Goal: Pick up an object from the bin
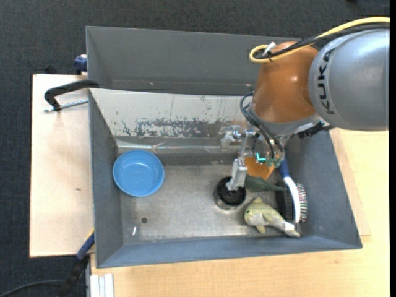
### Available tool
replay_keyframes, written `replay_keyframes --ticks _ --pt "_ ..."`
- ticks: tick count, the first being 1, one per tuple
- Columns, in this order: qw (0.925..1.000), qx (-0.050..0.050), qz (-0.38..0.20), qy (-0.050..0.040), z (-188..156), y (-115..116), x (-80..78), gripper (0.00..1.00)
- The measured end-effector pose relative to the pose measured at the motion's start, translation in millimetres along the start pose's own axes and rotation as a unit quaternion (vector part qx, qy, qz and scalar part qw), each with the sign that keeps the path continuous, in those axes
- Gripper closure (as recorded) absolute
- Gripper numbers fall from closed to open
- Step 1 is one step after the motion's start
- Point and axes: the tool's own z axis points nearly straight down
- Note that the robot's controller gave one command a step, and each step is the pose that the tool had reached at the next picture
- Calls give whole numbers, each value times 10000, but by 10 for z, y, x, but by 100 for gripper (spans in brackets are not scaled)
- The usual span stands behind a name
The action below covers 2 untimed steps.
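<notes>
Because the small black round thing (229, 196) lies flat on the floor of the bin (179, 212), right of middle, the gripper (237, 181) hangs straight above it, probably for a top grasp. Whether it is open or gripping, I cannot tell. A soft toy (267, 218) and a brush (296, 201) lie just beside.

- arm's gripper (237, 179) low over right half of grey bin (179, 218), tip at a black round object (228, 197) on the floor
- pale yellow-green toy animal (265, 218) just right of that object, near front wall
- blue-handled brush (292, 198), white bristles, beside the toy animal along right wall
- blue bowl (138, 173) upright, well apart at left
</notes>
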Motion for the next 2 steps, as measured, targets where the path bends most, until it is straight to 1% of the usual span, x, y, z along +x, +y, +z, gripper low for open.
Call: replay_keyframes --ticks 1,2 --pt "10000 -1 2 -37 -37 0 -19 100" --pt "10000 -1 3 -37 -37 0 -20 0"
